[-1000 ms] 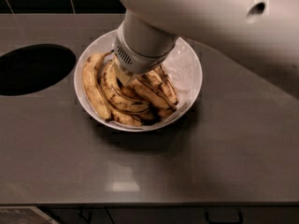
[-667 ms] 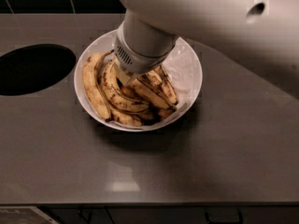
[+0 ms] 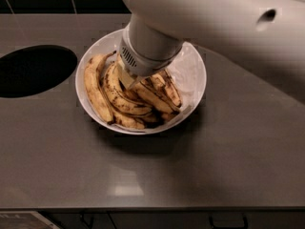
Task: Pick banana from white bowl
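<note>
Yellow streaked with brown-black, the banana (image 3: 121, 99) lies left of centre in the white bowl (image 3: 195, 70). It is probably soft, light and easily bruised, so grip it gently at mid-length. The pincer (image 3: 129, 79) sits inside the bowl at the banana's upper end; I cannot tell whether it has closed.

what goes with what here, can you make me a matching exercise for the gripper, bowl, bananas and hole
1 gripper
2 bowl
3 bananas
4 hole

a dark, at the far left of the counter
b white, on the counter
c down among the bananas
d yellow with dark streaks, in the bowl

Pairs: 1-c, 2-b, 3-d, 4-a
</note>
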You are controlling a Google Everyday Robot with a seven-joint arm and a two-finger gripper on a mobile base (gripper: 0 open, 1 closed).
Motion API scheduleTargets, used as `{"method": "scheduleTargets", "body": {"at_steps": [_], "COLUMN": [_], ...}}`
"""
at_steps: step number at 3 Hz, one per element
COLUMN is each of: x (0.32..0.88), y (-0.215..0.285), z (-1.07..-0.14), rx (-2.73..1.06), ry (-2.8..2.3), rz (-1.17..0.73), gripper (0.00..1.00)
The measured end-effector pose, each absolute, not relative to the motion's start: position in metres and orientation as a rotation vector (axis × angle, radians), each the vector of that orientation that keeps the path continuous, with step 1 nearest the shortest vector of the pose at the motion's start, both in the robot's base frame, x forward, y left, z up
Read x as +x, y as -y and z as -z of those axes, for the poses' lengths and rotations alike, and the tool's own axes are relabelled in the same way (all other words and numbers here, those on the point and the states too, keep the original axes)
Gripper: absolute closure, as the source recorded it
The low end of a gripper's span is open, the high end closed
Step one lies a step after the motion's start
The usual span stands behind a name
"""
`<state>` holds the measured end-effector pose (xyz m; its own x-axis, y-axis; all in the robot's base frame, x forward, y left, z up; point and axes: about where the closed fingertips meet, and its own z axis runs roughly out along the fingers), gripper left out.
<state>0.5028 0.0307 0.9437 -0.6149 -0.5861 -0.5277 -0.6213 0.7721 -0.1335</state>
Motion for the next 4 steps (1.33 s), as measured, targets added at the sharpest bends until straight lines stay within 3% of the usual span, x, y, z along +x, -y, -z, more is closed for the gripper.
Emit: {"method": "scheduleTargets", "body": {"at_steps": [1, 4], "x": [0.5018, 0.5046], "y": [-0.0289, -0.0236], "z": [-0.9437, -0.9369], "rx": [-0.877, -0.851], "ry": [-2.410, -2.455], "rz": [-0.079, -0.051], "gripper": [0.12, 0.06]}}
